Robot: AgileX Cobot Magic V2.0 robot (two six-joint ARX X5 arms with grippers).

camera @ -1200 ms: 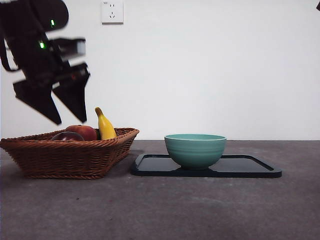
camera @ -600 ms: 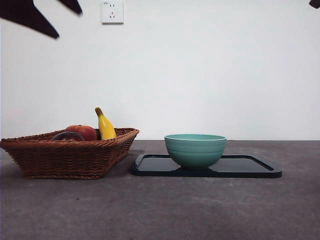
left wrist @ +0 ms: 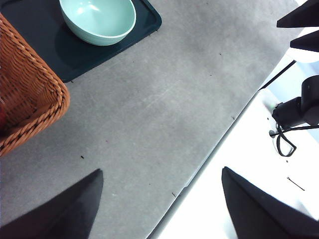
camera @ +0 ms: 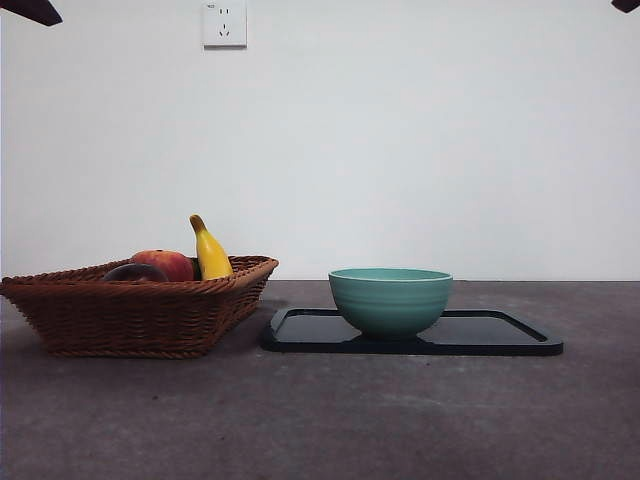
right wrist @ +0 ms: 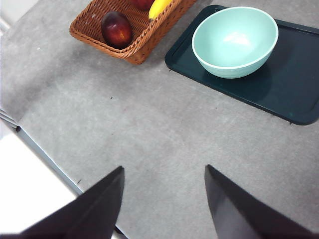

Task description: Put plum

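Tabletop scene with both arms raised clear of the work surface. The left gripper [left wrist: 158, 204] hangs high above the grey table [camera: 330, 420], its two black jaws spread wide with nothing between them; below and ahead of it lie a corner of the wicker basket [left wrist: 30, 99] and, beyond that, the green bowl [left wrist: 98, 20] on the dark tray [left wrist: 144, 22]. The right gripper [right wrist: 164, 199] is likewise held high, jaws wide apart and holding nothing; the same basket [right wrist: 99, 40], bowl [right wrist: 235, 42] and tray [right wrist: 294, 94] lie well ahead of it, none of them near its jaws. In the front view each arm shows only as a dark tip at a top corner (which tip belongs to which arm cannot be told there).

The plum [right wrist: 116, 29] rests inside the basket, at the end farther from the bowl, well apart from either gripper; in the front view only its dark top [camera: 135, 272] rises above the basket rim [camera: 140, 290]. Beside it sit a red fruit [camera: 165, 264] and a yellow banana [camera: 209, 252], the banana leaning up toward the side nearest the tray. The bowl [camera: 390, 300] stands upright on the tray [camera: 500, 340], which lies just beside the basket. A wall socket [camera: 224, 23] is fixed to the white wall behind.
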